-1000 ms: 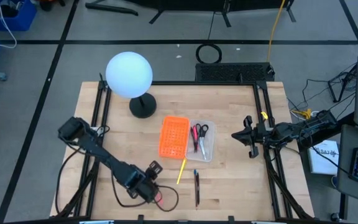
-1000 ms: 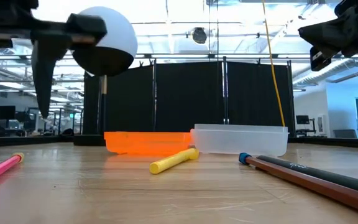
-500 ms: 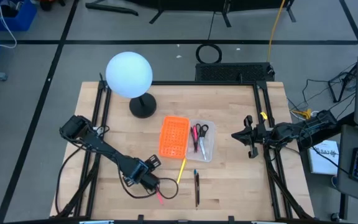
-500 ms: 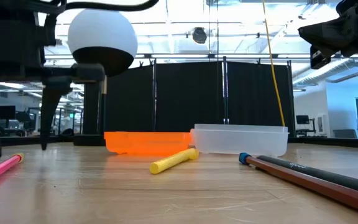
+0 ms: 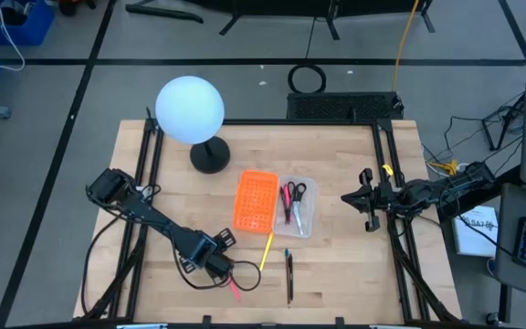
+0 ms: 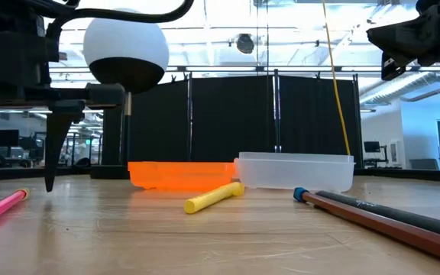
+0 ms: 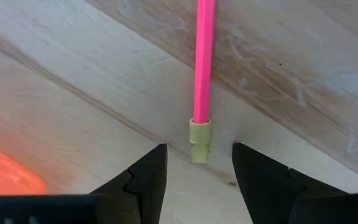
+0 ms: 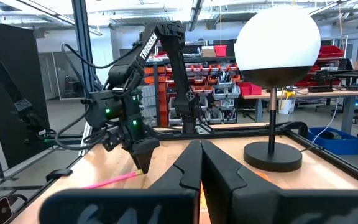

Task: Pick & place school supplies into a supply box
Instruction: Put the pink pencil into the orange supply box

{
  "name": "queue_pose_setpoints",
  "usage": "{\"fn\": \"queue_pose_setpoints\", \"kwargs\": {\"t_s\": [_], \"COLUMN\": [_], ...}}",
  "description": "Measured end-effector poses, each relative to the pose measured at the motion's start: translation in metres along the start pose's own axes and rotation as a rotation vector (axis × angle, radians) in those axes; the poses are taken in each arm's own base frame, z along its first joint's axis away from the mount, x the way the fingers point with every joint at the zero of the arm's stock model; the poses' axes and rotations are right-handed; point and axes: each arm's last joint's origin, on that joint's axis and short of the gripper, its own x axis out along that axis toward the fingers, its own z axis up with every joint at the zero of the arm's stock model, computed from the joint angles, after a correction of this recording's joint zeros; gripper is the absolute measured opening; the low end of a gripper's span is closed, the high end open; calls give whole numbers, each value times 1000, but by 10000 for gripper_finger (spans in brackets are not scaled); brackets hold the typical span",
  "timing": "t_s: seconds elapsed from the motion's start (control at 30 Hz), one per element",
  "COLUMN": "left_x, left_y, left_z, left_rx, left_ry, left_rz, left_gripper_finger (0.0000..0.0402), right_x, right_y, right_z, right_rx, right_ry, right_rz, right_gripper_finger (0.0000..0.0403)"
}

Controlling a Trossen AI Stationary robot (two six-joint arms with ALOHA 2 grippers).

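A pink-red pen (image 7: 202,62) lies flat on the wooden table near its front edge, and it also shows as a pink pen (image 5: 234,291) in the high view. My left gripper (image 7: 197,177) points down over the pen's pale end cap (image 7: 199,140), open, one finger on either side of that end and touching nothing. The clear supply box (image 5: 297,206) at mid-table holds scissors and pens. A yellow pen (image 5: 267,251) and a dark pencil (image 5: 289,274) lie in front of the box. My right gripper (image 5: 365,199) waits shut, above the table's right side.
An orange perforated tray (image 5: 256,199) sits against the supply box's left side. A white globe lamp (image 5: 190,110) stands on its black base (image 5: 209,157) at the far left. Black rails (image 5: 144,183) run along the table's sides. A cable loops beside my left gripper.
My left gripper has come down toward the table over the pink pen's end and rolled a little about its own axis, then held still with its fingertips just above the wood. The pen has not moved.
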Motion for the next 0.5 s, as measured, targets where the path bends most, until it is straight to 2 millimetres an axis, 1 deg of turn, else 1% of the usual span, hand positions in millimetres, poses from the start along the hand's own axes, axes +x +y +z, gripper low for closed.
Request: {"fn": "queue_pose_setpoints", "kwargs": {"t_s": [0.2, 0.4, 0.5], "left_x": [0, 0, 1], "left_y": [0, 0, 2], "left_z": [0, 1, 0], "left_rx": [7, 93, 90], "left_ry": [-10, -26, -30], "left_rz": [-20, -32, -40], "left_gripper_finger": [191, 191, 191], "right_x": [0, 0, 0], "right_y": [0, 0, 0], "right_z": [0, 0, 0], "right_rx": [0, -24, -28], "right_ry": [0, 0, 1], "right_rz": [0, 0, 0], "right_gripper_finger": [0, 0, 0]}}
